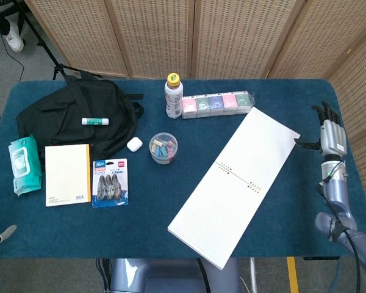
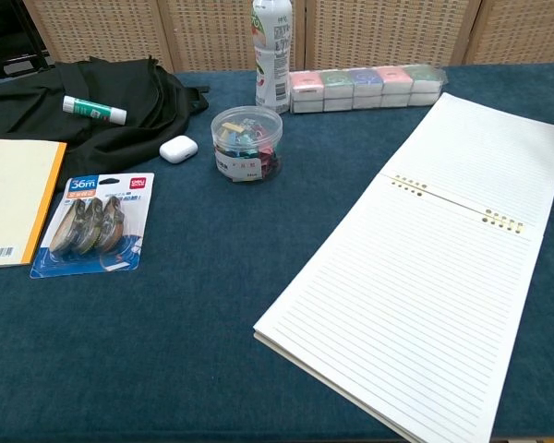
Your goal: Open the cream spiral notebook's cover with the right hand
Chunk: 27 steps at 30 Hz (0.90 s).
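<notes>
The cream spiral notebook [image 1: 235, 186] [image 2: 434, 268] lies open on the table, slanting from front centre up to the right. Its cover [image 1: 262, 146] [image 2: 485, 161] lies flat on the far side of the spiral rings [image 2: 452, 201], and a lined page faces up on the near side. My right hand [image 1: 330, 135] hovers just past the cover's right corner, fingers spread and holding nothing; only the head view shows it. My left hand shows only its fingertips, at the left edge of the head view.
A row of small coloured boxes [image 1: 218, 104] and a bottle [image 1: 173, 96] stand behind the notebook. A clear tub of clips [image 1: 163, 148], an earbud case [image 1: 134, 144], a tape pack [image 1: 110, 182], a yellow pad [image 1: 67, 174], wipes [image 1: 22, 163] and a black backpack [image 1: 79, 119] with a glue stick [image 1: 95, 121] lie to the left.
</notes>
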Available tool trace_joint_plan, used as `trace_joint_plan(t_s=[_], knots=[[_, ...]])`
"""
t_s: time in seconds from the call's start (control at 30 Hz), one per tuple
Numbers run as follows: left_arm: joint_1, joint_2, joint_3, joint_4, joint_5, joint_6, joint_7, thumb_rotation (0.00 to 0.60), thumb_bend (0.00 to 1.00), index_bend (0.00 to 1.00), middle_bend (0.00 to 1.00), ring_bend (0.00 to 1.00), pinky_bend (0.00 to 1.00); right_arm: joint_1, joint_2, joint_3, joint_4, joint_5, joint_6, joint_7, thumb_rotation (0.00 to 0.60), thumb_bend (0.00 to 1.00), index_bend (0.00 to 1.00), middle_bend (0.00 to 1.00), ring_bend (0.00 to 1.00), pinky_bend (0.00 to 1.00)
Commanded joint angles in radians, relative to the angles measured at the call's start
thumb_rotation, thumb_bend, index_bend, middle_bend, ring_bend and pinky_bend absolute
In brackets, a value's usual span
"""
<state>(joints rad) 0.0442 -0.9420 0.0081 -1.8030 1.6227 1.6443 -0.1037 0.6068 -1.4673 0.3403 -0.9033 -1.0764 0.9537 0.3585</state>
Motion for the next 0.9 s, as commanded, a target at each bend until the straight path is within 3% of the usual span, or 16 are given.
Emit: trace_joint_plan(t_s=[0.03, 0.43, 0.67, 0.9], knots=[[0.002, -0.001, 0.0, 0.001, 0.003, 0.004, 0.0, 0.6, 0.0, 0.0, 0.0, 0.0, 0.0, -0.045, 0.06, -0.039, -0.093, -0.111, 0.107, 0.021, 0.6, 0.11, 0.13, 0.0, 0.0, 0.0], [0.01, -0.005, -0.003, 0.007, 0.006, 0.025, -0.003, 0.6, 0.0, 0.0, 0.0, 0.0, 0.0, -0.18, 0.187, -0.193, -0.33, -0.424, 0.419, -0.009, 0.6, 0.05, 0.13, 0.0, 0.0, 0.0], [0.009, 0.001, -0.003, 0.015, 0.009, 0.025, -0.024, 0.6, 0.0, 0.0, 0.0, 0.0, 0.0, -0.325, 0.231, -0.308, -0.522, -0.573, 0.633, -0.225, 0.6, 0.01, 0.13, 0.0, 0.0, 0.0], [0.01, 0.012, -0.002, 0.023, 0.013, 0.03, -0.057, 0.6, 0.0, 0.0, 0.0, 0.0, 0.0, -0.399, 0.216, -0.342, -0.593, -0.609, 0.701, -0.344, 0.6, 0.0, 0.13, 0.0, 0.0, 0.0]])
